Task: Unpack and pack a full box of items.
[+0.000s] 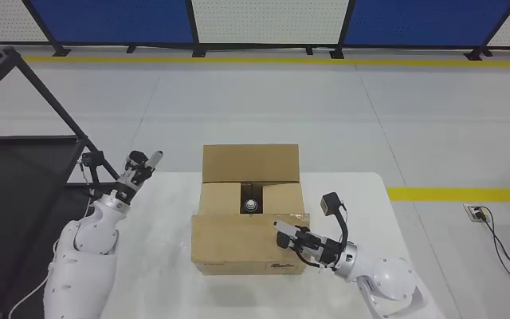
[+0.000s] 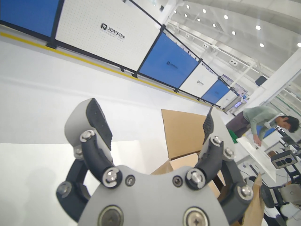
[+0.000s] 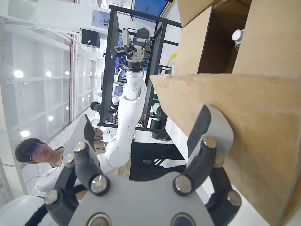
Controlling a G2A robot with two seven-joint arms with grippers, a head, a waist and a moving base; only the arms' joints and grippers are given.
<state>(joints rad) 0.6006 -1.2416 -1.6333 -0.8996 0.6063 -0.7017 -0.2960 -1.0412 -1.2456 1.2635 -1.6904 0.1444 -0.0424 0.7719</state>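
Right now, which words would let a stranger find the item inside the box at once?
On the white table stands an open cardboard box. In its dark opening sits one round white-topped item, the only pale thing among brown walls.

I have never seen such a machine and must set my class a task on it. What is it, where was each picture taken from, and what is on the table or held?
It is a robot with two white arms, each ending in a two-fingered gripper. One picture looks down from above the arms; the other two come from cameras on the wrists. On the white table stands a cardboard box with flaps open; a white-topped item inside is mostly hidden. The left gripper is open in the air beside the box. The right gripper is open at the box's near flap. Neither holds anything.
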